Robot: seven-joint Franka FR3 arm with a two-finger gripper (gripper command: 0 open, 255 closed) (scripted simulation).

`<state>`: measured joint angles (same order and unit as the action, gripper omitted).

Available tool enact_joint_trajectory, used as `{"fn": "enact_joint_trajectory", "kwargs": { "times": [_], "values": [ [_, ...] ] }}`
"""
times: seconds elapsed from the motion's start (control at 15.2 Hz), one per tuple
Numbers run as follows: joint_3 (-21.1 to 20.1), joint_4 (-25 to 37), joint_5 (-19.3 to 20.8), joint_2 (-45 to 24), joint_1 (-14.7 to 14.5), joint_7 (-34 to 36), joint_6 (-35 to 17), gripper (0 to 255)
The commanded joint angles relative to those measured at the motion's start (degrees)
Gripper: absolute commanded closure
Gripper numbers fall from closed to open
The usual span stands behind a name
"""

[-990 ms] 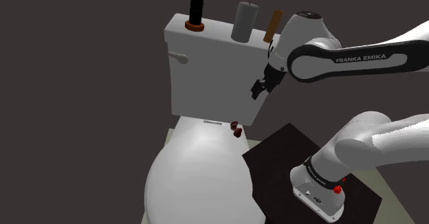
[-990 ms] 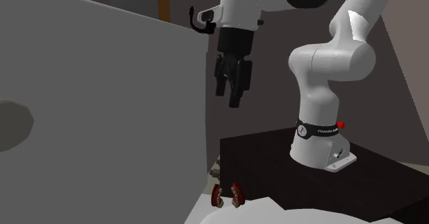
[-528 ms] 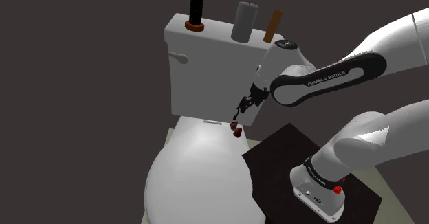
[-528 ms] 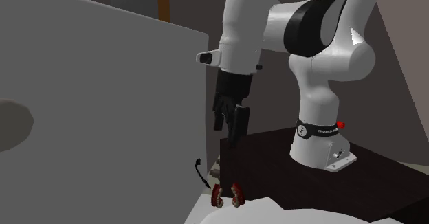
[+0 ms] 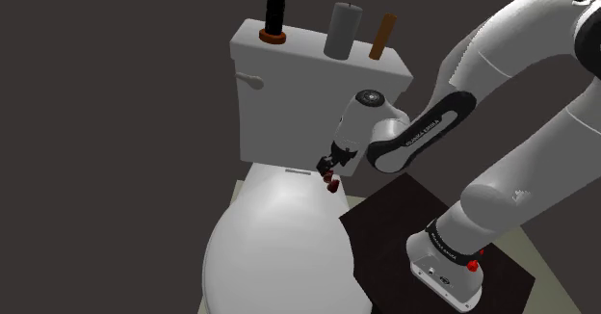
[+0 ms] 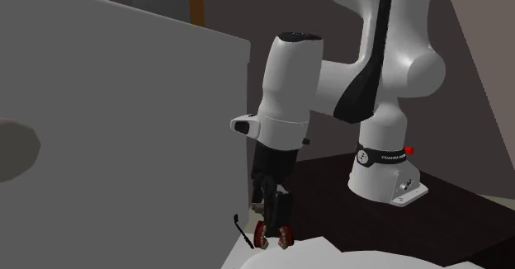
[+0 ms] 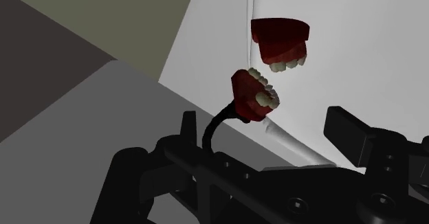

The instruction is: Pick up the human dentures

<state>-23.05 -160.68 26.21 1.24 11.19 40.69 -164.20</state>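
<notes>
Claw (image 7: 267, 125) spread — just above dentures (image 7: 254, 95).

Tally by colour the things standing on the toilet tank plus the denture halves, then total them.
Black: 1, the rod with its brown base ring
Grey: 1, the cylinder
Brown: 1, the stick
Dark red: 2, the denture halves
Total: 5
</notes>
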Motion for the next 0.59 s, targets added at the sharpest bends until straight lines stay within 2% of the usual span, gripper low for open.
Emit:
{"fn": "enact_joint_trajectory", "kwargs": {
  "times": [0.0,0.33,0.4,0.53],
  "values": [
    [0.46,0.89,8.46,-3.36,1.20,6.63,-1.80,0],
    [5.38,3.64,24.31,-9.79,-0.78,19.30,-3.73,0],
    [7.22,4.65,28.76,-11.73,-1.91,23.03,-4.23,0],
    [7.41,4.64,28.68,-11.72,-2.11,22.97,-4.26,0]
  ]
}}
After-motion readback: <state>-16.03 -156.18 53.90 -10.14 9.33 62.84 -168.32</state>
